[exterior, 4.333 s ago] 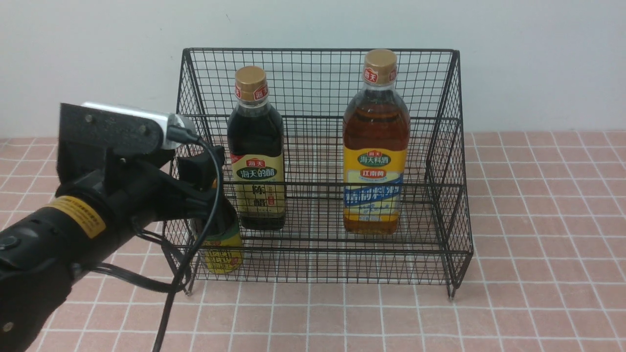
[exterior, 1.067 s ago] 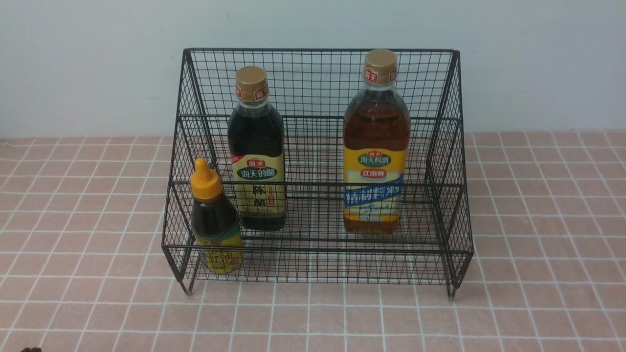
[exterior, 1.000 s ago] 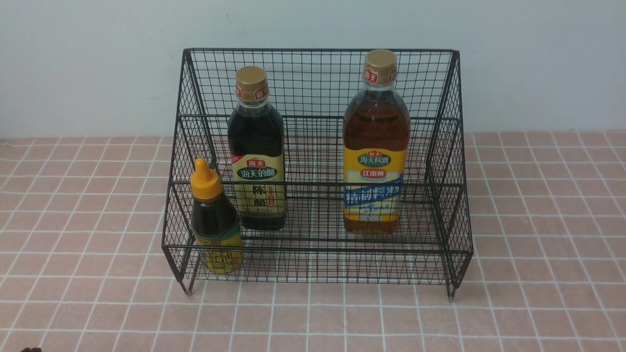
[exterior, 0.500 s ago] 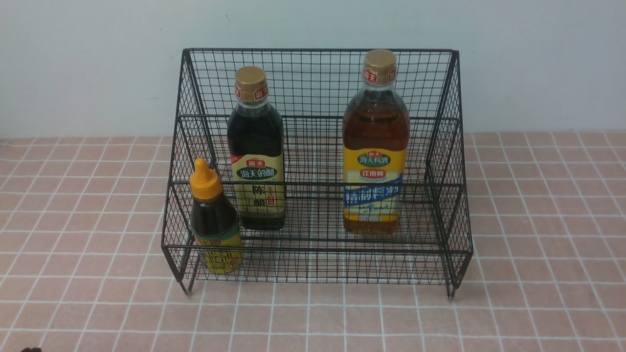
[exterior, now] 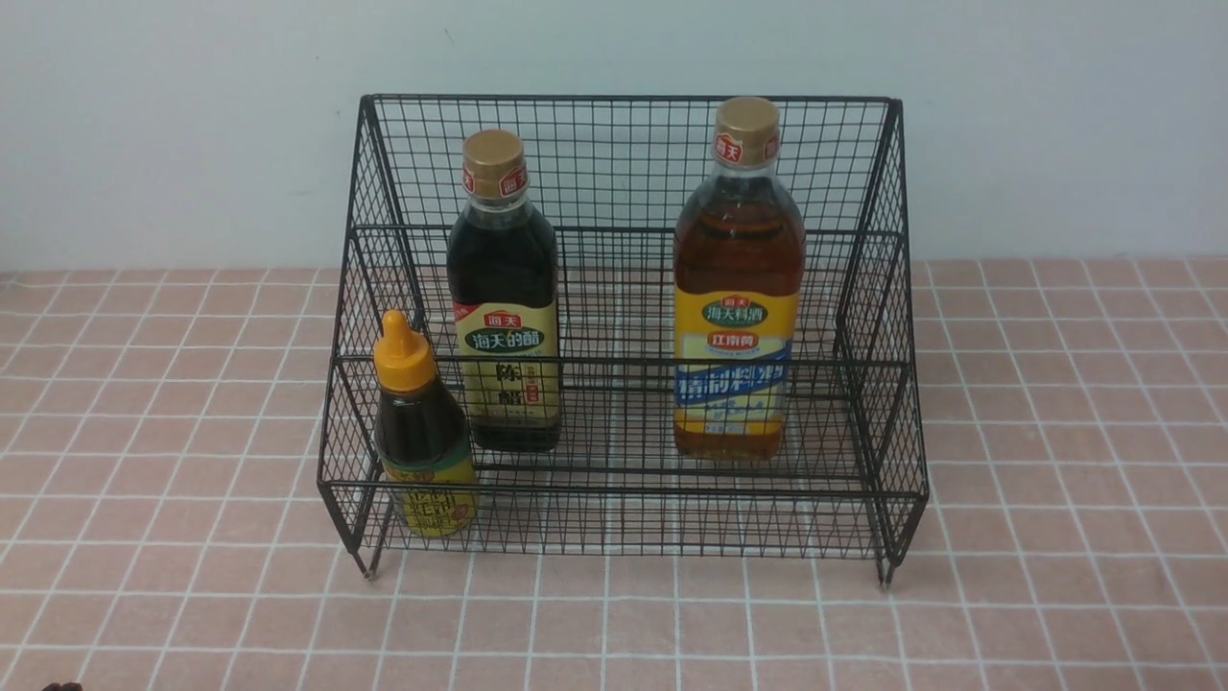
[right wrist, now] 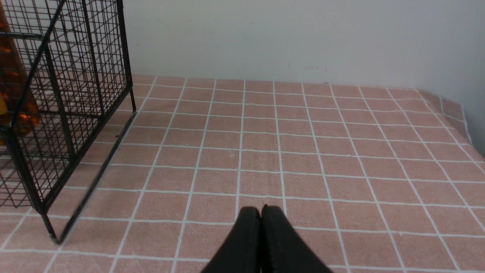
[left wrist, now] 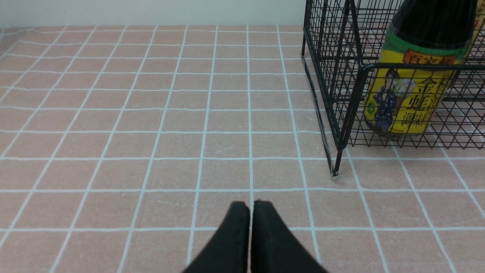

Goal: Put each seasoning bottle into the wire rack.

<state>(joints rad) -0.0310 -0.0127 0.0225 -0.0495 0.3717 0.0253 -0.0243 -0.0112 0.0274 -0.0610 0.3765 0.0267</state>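
Glass, probably heavy and slick, makes the amber bottle [exterior: 737,250] inside the rack [exterior: 614,493] best gripped mid-body; both end effectors [left wrist: 251,206] [right wrist: 261,212] are closed, empty.

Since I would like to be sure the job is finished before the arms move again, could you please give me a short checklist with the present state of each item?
1. Dark bottle with the gold cap inside the wire rack: ok.
2. Amber bottle inside the rack: ok.
3. Yellow-nozzle squeeze bottle inside the rack: ok.
4. Squeeze bottle standing straight: ok.
5. Left gripper shut and holding nothing: ok.
6. Right gripper shut and holding nothing: ok.
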